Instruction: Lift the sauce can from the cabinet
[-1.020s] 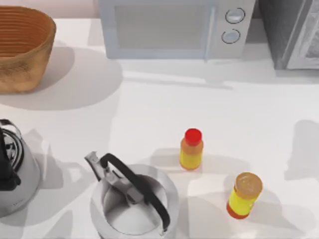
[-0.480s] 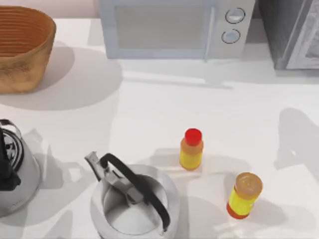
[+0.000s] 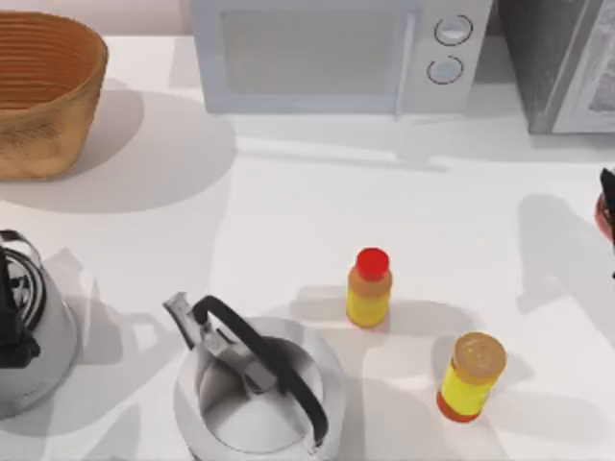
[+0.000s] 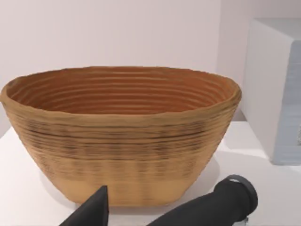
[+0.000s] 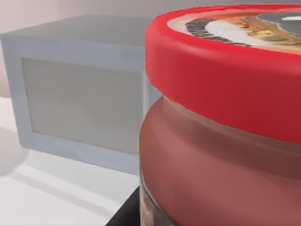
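Can, short and red-lidded, sits clamped in my right gripper at three o'clock, held clear of the dark grey cabinet; left fingers, I cannot tell.

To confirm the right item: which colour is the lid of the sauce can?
Red, with a dark-and-white mark on top; the sauce can shows best in the right wrist view.

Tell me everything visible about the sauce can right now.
The sauce can looms close in the right wrist view: a short, wide cylinder with a glossy red lid rim, a dark-and-white printed mark on its top and a dull reddish body below. It stands upright there, with the white microwave behind it. In the top view only a red sliver shows at the table's right edge, below the cabinet.
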### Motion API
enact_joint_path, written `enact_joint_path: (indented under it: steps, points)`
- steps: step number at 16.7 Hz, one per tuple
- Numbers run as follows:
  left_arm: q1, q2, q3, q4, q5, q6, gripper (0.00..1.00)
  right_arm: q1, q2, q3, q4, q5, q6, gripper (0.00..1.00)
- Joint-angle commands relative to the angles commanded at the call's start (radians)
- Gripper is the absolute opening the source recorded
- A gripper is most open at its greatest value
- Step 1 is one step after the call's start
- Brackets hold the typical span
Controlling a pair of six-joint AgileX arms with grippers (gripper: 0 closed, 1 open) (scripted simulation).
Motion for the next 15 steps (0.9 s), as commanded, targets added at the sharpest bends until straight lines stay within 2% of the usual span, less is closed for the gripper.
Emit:
enact_joint_path:
  steps: [15]
  points:
    - [0.000,0.000,0.000,0.000,0.000,0.000,1.00,0.017,0.621,0.105,0.535,-0.226,-0.001,0.00]
